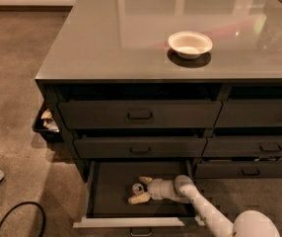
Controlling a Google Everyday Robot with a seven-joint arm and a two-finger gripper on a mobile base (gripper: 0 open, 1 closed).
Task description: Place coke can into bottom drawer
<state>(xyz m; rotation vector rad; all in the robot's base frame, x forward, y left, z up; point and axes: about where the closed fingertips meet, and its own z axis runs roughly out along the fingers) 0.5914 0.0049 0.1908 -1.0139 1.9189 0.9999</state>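
The coke can stands in the open bottom drawer, near the middle of its dark floor; only its silver top and a little red show. My gripper reaches into the drawer from the right on a white arm. Its two tan fingers are spread to either side of the can, one behind it and one in front. The jaws look open around the can. The two drawers above are shut.
A white bowl sits on the grey countertop. A black bin with scraps stands at the cabinet's left side. A black cable lies on the floor at lower left. The right-column drawers are shut.
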